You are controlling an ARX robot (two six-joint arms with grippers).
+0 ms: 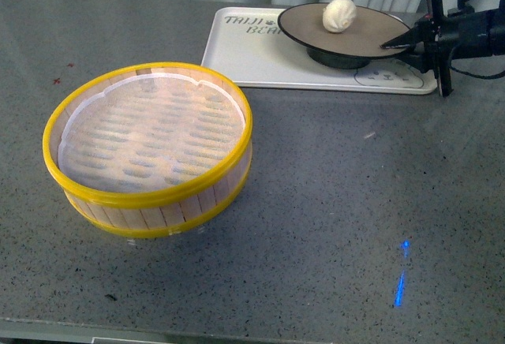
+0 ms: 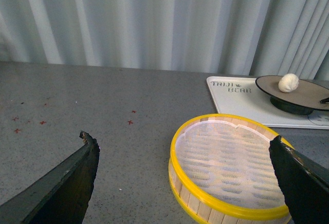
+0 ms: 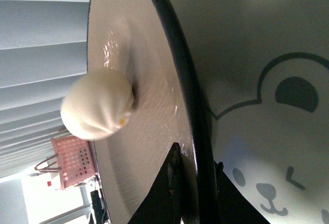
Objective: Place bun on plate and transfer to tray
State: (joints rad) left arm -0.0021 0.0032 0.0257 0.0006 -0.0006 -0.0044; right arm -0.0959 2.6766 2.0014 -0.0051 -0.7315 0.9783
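Bun (image 1: 339, 14) sat on plate (image 1: 371, 30): done. Right claw (image 1: 401, 43) pinched plate rim, plate over tray (image 1: 252, 58), contact unclear; release not yet done. Left claw (image 2: 181, 141) spread wide, well apart from tray

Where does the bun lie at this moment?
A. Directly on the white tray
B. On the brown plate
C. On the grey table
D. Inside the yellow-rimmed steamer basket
B: the bun sits on the tan inside of the plate, whose rim the right gripper pinches over the tray; the steamer basket holds no bun.
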